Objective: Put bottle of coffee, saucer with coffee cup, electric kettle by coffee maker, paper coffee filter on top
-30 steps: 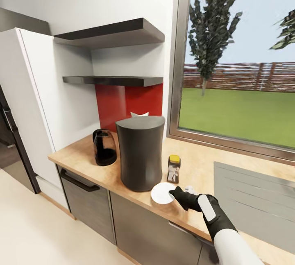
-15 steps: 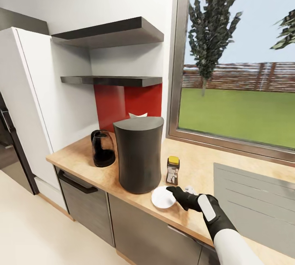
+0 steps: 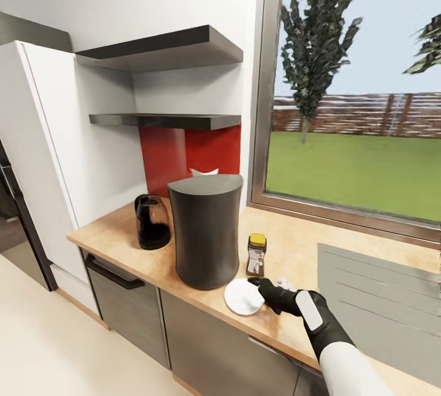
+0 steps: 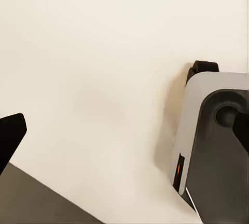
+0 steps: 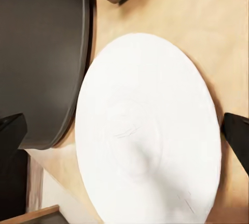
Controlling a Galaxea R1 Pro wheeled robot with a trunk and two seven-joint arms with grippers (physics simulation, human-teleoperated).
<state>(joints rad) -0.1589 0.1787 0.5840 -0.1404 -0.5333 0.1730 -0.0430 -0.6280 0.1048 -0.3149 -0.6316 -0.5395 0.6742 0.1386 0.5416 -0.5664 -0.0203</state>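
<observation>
We saw the saucer [image 3: 243, 297] lying flat near the surface's front edge, just beside the coffee maker [image 3: 204, 232]. The right gripper [image 3: 262, 289] was at its rim on the side away from the coffee maker, fingers spread either side; grip unclear. The right arm was nearer.

The coffee maker [image 3: 205, 231] was plain dark grey. The saucer [image 3: 243, 297] was white, on light-wood kitchen countertop [image 3: 122, 237]. The bottle of coffee [image 3: 256, 255] was dark brown, yellow-capped. At centre, a red backsplash [image 3: 184, 154] sat under the black kitchen shelf [image 3: 165, 120].
</observation>
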